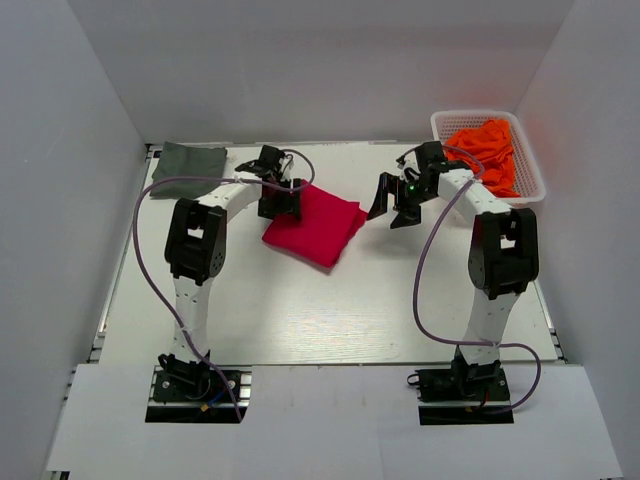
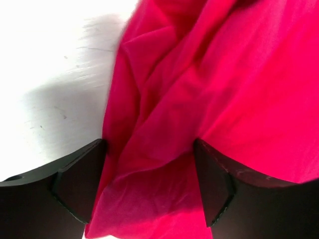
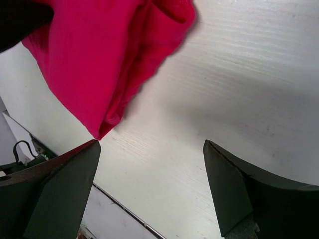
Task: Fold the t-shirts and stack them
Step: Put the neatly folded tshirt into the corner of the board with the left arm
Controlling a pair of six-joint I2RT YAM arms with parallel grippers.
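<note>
The crimson red t-shirt [image 1: 318, 229] lies folded in the middle of the table. My left gripper [image 1: 280, 204] is open over the shirt's left edge; in the left wrist view the red fabric [image 2: 199, 89] bunches up between the spread jaws of the left gripper [image 2: 149, 149]. My right gripper [image 1: 391, 211] is open and empty just right of the shirt. In the right wrist view the right gripper [image 3: 152, 147] hangs over bare table, with the shirt's corner [image 3: 94, 59] at the upper left. The dark grey-green t-shirt [image 1: 188, 166] lies folded at the back left. Several orange t-shirts [image 1: 487, 148] are piled at the back right.
The orange shirts sit in a white mesh basket [image 1: 531, 176] at the back right corner, close behind my right arm. White walls enclose the table on the left, back and right. A purple cable loops from each arm.
</note>
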